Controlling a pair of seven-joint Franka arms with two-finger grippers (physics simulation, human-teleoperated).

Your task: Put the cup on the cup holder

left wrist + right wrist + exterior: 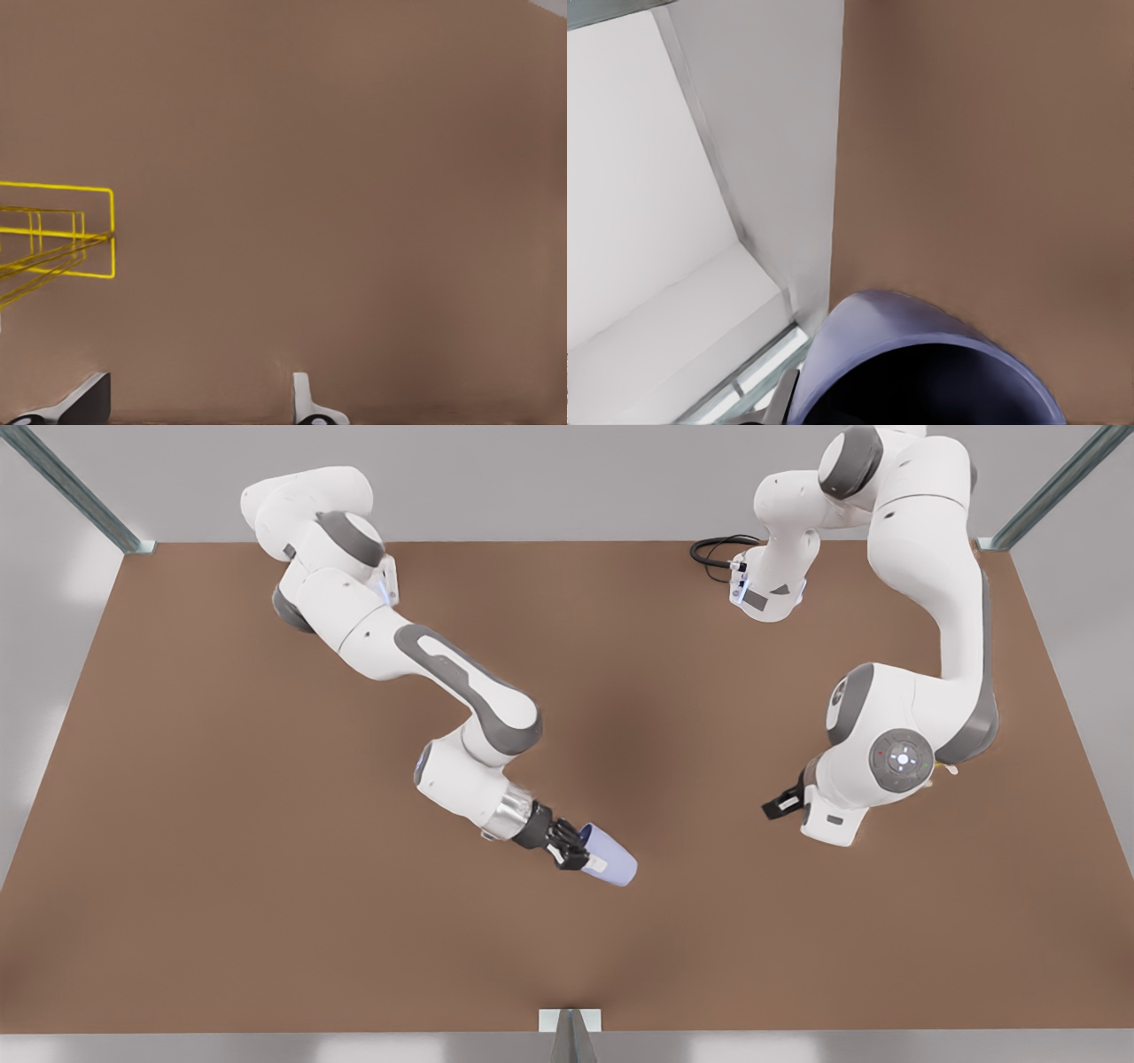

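Note:
The lavender-blue cup (613, 858) is held tilted on its side just above the brown table (266, 868), near the middle front. My right gripper (571, 849), on the arm at the front view's left, is shut on the cup's rim. The right wrist view looks into the cup's (921, 350) dark mouth from close by. The yellow wire cup holder (66, 235) appears in the left wrist view, off to one side of my left gripper (197, 403), which stands open with nothing between its fingers. In the front view the left gripper (780, 804) hangs under the arm at the right.
A black cable (716, 551) lies at the table's far edge by the arm on the front view's right. Metal frame posts (1045, 496) stand at the far corners, and a bracket (569, 1020) sits at the middle of the front edge.

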